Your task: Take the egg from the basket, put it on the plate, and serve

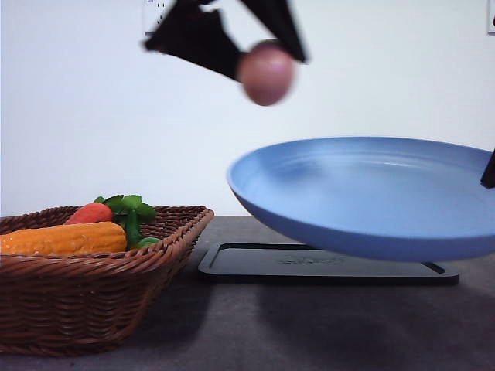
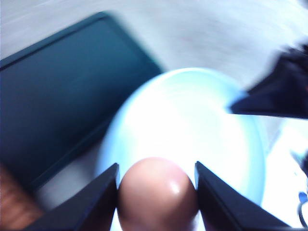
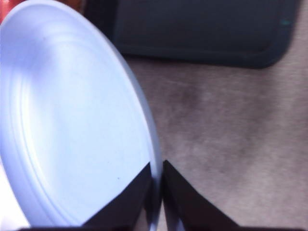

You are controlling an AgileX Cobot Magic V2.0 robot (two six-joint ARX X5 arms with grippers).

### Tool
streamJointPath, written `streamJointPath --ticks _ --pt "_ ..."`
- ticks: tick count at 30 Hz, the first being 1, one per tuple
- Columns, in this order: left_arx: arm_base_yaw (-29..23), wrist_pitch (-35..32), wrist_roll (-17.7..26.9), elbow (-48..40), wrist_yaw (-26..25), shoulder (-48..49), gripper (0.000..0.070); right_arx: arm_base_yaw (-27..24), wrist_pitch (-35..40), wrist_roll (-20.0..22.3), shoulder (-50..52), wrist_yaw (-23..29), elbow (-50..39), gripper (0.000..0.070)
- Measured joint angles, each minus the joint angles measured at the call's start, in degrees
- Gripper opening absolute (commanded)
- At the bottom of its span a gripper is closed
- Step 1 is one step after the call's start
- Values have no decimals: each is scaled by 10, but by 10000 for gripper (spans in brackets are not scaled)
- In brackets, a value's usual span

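High at left-centre, left gripper clamped on egg, above near edge of plate. Carry egg further over middle, lower close, then release gently. Right gripper pinches plate rim; keep plate level.

Pinkish egg above raised blue plate

The front camera sits low, near table height, facing the far wall. Both wrist cameras look down closely, sharing the plate and tray.
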State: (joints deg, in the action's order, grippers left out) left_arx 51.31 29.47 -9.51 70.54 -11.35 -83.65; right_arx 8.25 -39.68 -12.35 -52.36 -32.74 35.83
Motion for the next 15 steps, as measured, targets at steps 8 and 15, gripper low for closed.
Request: streamJointPath --ticks 8,15 --pt "72 -19 88 0 15 -85 175 0 -8 -1 0 -18 0 0" --pt "89 -22 114 0 42 -102 340 0 -32 -1 0 -15 0 0"
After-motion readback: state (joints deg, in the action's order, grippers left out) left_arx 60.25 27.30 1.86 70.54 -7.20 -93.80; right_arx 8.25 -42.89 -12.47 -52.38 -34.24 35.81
